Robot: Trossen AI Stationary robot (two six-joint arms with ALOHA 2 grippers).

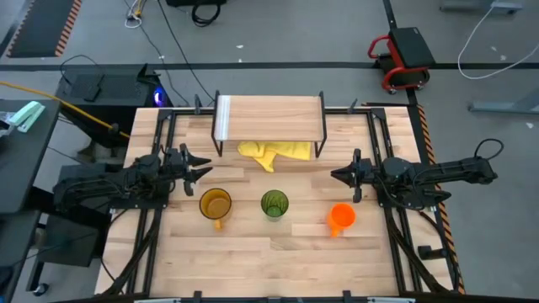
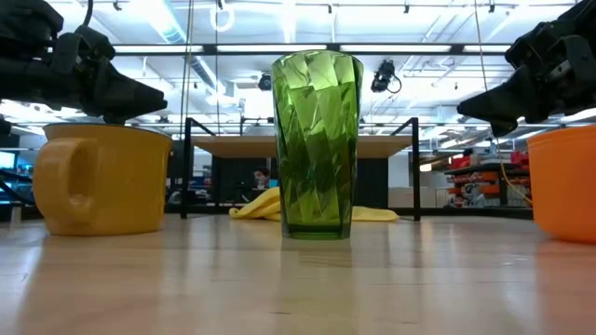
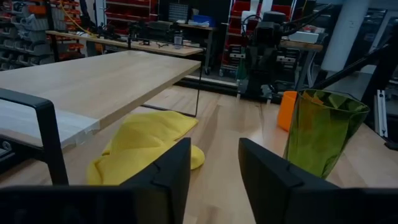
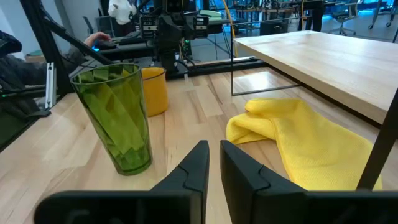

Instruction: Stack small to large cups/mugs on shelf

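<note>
Three cups stand upright in a row on the tabletop. The amber-yellow mug (image 1: 216, 204) is on the left, the green tumbler (image 1: 274, 204) (image 2: 317, 144) in the middle and the small orange mug (image 1: 341, 217) on the right. The shelf (image 1: 269, 116) stands behind them on black legs, its white strip at the left end. My left gripper (image 1: 200, 167) (image 3: 214, 146) hovers open, behind and left of the amber mug. My right gripper (image 1: 337, 175) (image 4: 214, 148) hovers shut, just behind the orange mug. Neither touches anything.
A crumpled yellow cloth (image 1: 274, 152) (image 4: 298, 134) lies on the table under the shelf's front edge, between the two grippers. Black frame rails (image 1: 160, 143) run along both sides of the table. Bare wood lies in front of the cups.
</note>
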